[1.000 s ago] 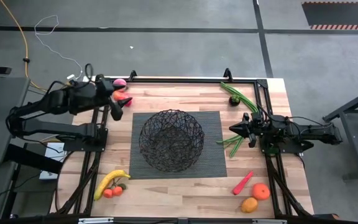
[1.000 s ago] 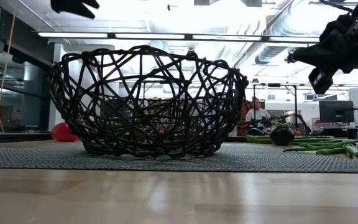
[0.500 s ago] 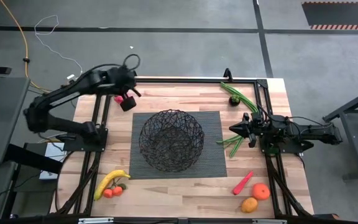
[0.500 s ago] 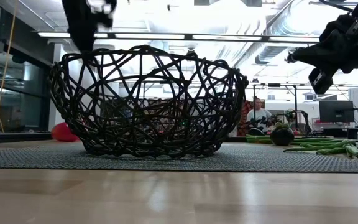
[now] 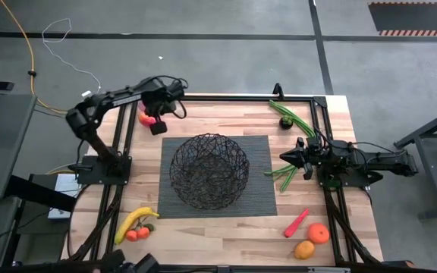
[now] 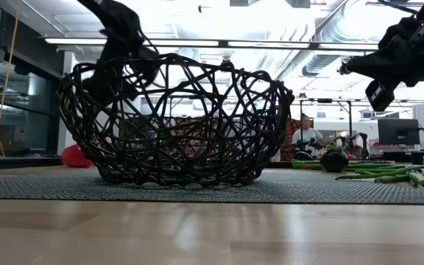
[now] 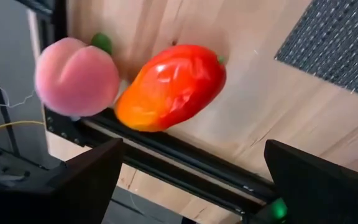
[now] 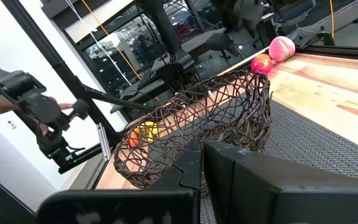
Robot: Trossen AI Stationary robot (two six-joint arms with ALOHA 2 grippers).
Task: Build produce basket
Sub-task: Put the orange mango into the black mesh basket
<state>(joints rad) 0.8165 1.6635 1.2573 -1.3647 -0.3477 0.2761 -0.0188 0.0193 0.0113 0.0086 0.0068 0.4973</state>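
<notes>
Two fruits, a glossy red-orange mango (image 7: 169,87) and a matte pink peach (image 7: 76,76), are framed by the wide-open, empty left hand (image 5: 156,121); the right hand (image 5: 288,158) is shut.

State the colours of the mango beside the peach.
The mango is red shading to orange-yellow at one end, clearest in the left wrist view, next to the pink peach.

Left pincer (image 6: 112,77) partly hidden behind basket (image 6: 175,121); peach (image 7: 76,76) blurred.
</notes>
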